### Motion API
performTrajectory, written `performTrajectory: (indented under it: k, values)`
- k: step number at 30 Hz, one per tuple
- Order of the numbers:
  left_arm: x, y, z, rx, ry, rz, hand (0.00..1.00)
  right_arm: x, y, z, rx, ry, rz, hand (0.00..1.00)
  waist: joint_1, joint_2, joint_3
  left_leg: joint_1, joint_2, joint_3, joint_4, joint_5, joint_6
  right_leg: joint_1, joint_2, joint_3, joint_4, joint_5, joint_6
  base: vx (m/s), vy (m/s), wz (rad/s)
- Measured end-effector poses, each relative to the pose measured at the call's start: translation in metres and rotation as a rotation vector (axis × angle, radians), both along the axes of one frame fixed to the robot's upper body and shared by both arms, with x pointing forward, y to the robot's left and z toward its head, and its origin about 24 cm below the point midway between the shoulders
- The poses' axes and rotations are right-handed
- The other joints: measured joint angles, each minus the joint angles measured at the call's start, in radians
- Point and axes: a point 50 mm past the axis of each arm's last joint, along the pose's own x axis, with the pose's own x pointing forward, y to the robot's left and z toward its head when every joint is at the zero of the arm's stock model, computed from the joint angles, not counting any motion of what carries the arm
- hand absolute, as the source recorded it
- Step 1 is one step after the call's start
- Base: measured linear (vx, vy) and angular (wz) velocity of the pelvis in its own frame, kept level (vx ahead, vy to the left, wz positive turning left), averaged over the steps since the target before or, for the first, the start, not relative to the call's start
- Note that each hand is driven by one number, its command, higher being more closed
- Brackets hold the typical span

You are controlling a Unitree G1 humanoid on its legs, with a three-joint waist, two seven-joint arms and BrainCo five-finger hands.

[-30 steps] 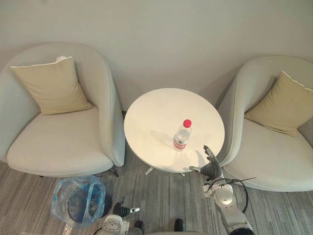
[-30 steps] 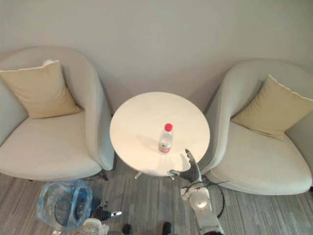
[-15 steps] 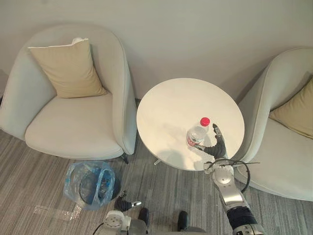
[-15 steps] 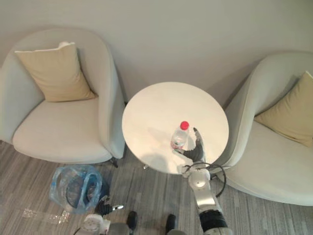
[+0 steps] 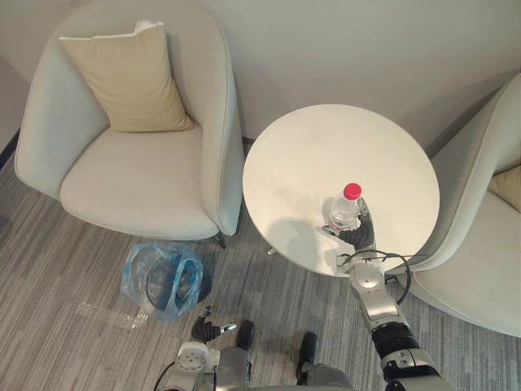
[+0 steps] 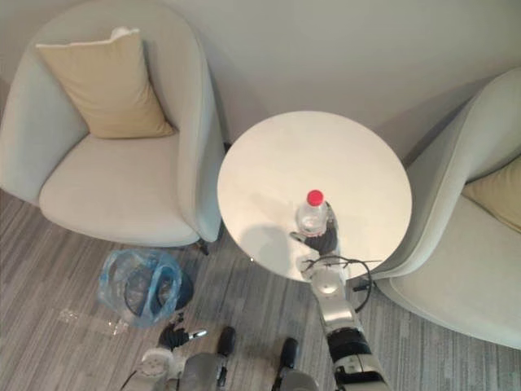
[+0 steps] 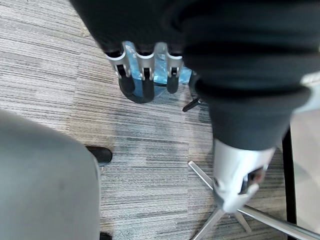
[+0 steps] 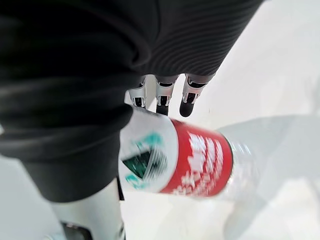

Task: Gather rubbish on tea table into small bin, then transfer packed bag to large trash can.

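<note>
Contact made since 0.5 s ago: right hand (image 5: 359, 237) now lies against clear plastic bottle with red cap (image 5: 342, 212), fingers (image 8: 160, 97) relaxed, not curled. Bottle upright on round white tabletop (image 5: 326, 155). Grasp judged next, then small bin lined with blue bag (image 5: 140, 265).

Looks like a lounge corner: two pale grey tub armchairs (image 5: 138, 179) with tan cushions (image 5: 130, 77), round white table (image 5: 326, 163), grey striped carpet (image 5: 65, 269).

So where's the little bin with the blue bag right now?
In the left eye view the small bin sits on the carpet on the robot's left, just in front of the left armchair and left of the round tea table.
</note>
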Motion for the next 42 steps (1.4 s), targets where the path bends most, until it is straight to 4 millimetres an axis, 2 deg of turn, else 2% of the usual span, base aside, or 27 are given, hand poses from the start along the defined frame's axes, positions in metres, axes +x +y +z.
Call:
performTrajectory:
  k: [1,2,5,15,22,25,30,32,34,39,42]
  values:
    - [0.001,0.000,0.000,-0.002,-0.003,0.002,0.00,0.001,0.000,0.001,0.007,-0.002,-0.002,1.00,0.001,0.001,0.003,-0.003,-0.001,-0.003,0.001,0.001,0.000,-0.002,-0.001,-0.002,0.000,0.000,0.000,-0.02,0.016,0.17]
    - [0.003,0.000,0.001,-0.008,-0.011,0.008,0.00,0.005,0.001,0.004,0.016,-0.012,-0.006,1.00,0.001,0.003,0.015,-0.009,-0.003,-0.013,0.005,0.002,0.000,-0.002,-0.001,-0.012,0.000,0.000,0.000,-0.02,0.012,0.22]
    - [0.012,-0.002,0.006,-0.018,-0.046,0.014,0.00,0.015,0.002,0.018,0.023,-0.056,-0.005,1.00,0.028,0.005,0.051,-0.018,-0.004,-0.026,0.011,0.003,-0.002,-0.001,-0.001,-0.022,0.001,0.000,0.000,-0.03,0.013,0.14]
    - [0.013,-0.003,0.008,-0.010,-0.057,0.027,0.00,0.016,0.006,0.019,0.052,-0.061,-0.005,1.00,0.036,0.006,0.053,-0.028,-0.006,-0.048,0.017,0.004,-0.003,0.002,-0.002,-0.020,0.001,0.000,0.000,0.01,0.011,0.08]
    - [0.012,-0.002,0.006,-0.006,-0.045,0.025,0.00,-0.008,0.002,0.017,0.057,-0.092,0.014,1.00,0.027,0.005,0.052,-0.001,-0.001,-0.041,0.017,0.003,-0.003,0.012,-0.003,-0.003,0.022,-0.003,0.004,-0.01,0.012,-0.04]
    - [0.010,0.000,0.005,-0.001,-0.034,0.025,0.00,-0.026,0.001,0.016,0.058,-0.106,0.038,1.00,0.016,-0.003,0.048,0.021,-0.003,-0.027,0.014,0.003,-0.003,0.026,-0.006,0.019,0.025,-0.005,0.007,-0.05,0.032,-0.15]
    - [0.004,0.006,0.001,0.029,-0.003,0.007,0.00,-0.052,0.017,0.010,0.022,-0.098,0.153,1.00,-0.011,-0.034,0.020,0.053,-0.003,0.014,-0.001,0.003,-0.003,0.033,-0.010,0.065,0.023,-0.012,0.017,-0.07,0.016,-0.23]
    - [0.000,0.007,-0.001,0.038,0.015,-0.003,0.00,-0.059,0.020,0.007,0.014,-0.091,0.173,1.00,-0.026,-0.039,0.009,0.062,-0.003,0.018,-0.001,0.003,-0.003,0.041,-0.011,0.069,0.022,-0.013,0.018,-0.04,0.010,-0.14]
    - [-0.006,0.006,-0.004,0.052,0.046,-0.033,0.00,-0.073,0.024,0.003,-0.008,-0.069,0.209,1.00,-0.036,-0.048,-0.031,0.069,-0.001,0.033,-0.003,0.003,-0.003,0.040,-0.010,0.087,0.019,-0.012,0.018,-0.04,0.017,-0.18]
    - [-0.013,0.004,-0.009,0.068,0.085,-0.070,0.00,-0.084,0.036,0.000,-0.076,-0.059,0.275,1.00,-0.066,-0.054,-0.072,0.099,0.000,0.045,-0.005,0.003,-0.003,0.062,-0.009,0.100,0.014,-0.011,0.019,-0.02,0.011,-0.08]
    - [-0.017,0.003,-0.011,0.068,0.097,-0.077,0.00,-0.087,0.041,-0.001,-0.113,-0.053,0.301,1.00,-0.073,-0.054,-0.092,0.107,0.002,0.061,-0.008,0.003,-0.003,0.063,-0.009,0.116,0.003,-0.003,0.021,-0.05,0.015,-0.16]
